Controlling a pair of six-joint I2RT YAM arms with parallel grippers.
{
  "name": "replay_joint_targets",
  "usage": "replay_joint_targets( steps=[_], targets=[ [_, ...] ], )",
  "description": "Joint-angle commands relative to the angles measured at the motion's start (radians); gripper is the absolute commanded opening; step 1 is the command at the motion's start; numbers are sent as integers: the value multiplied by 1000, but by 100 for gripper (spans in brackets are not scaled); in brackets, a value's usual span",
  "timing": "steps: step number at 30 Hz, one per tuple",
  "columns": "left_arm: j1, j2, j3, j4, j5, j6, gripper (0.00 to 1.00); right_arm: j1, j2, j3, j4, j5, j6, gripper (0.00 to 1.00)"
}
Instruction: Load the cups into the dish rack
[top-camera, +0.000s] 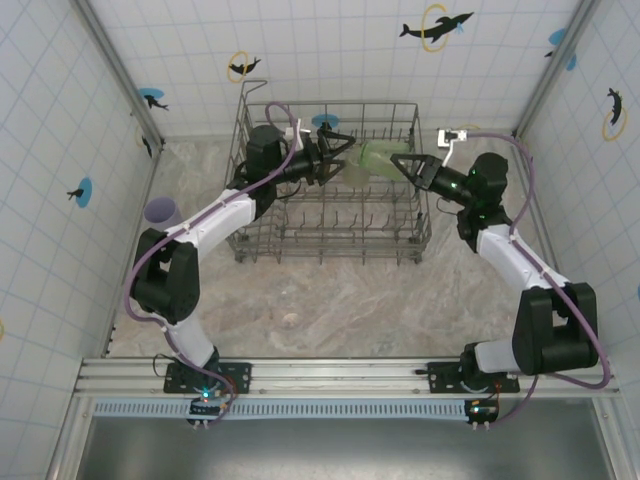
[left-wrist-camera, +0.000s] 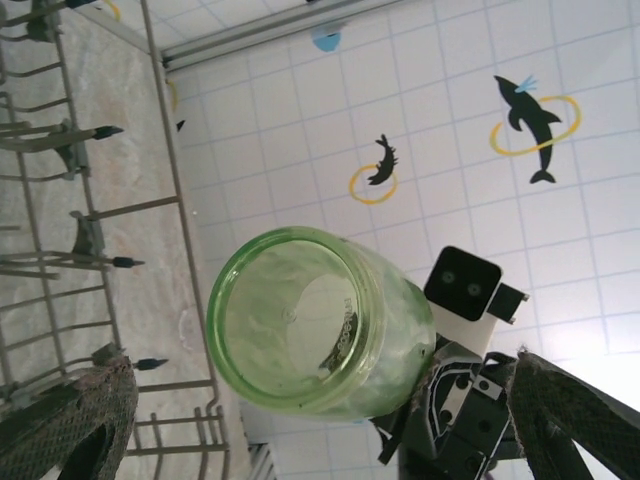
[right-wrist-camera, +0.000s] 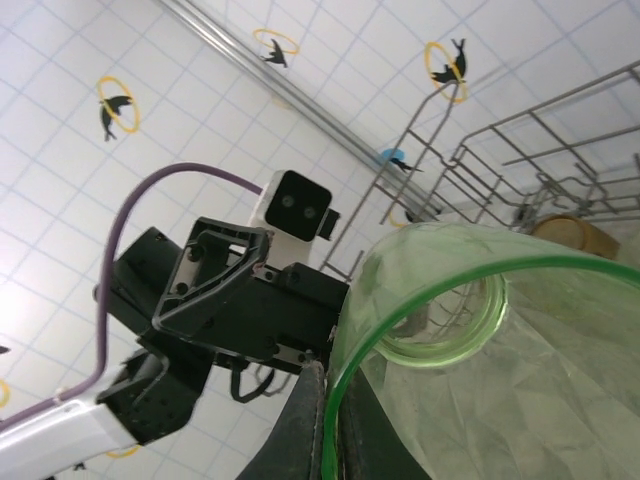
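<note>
Cup (top-camera: 375, 157), pale green, pinched apparently by its rim in right gripper (top-camera: 398, 158), upper centre over dish rack (top-camera: 330, 255); left gripper (top-camera: 343, 150) gapes wide. Thin hold could slip, dropping it.

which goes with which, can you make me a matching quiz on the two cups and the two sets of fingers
1 green cup
2 lavender cup
3 left fingers
4 right fingers

A spread open, holding nothing
B on the table, left of the dish rack
C clamped on a cup's rim
D gripped in mid-air

Pairs: 1-D, 2-B, 3-A, 4-C
</note>
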Motion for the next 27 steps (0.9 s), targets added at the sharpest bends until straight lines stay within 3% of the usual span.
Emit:
replay_joint_targets(
  steps=[1, 27],
  targets=[
    [9, 7, -1, 86, 41, -62, 98, 5, 19, -20, 191, -21, 81, 0],
    [9, 12, -52, 171, 37, -130, 98, 129, 108, 10, 325, 14, 138, 0]
  ],
)
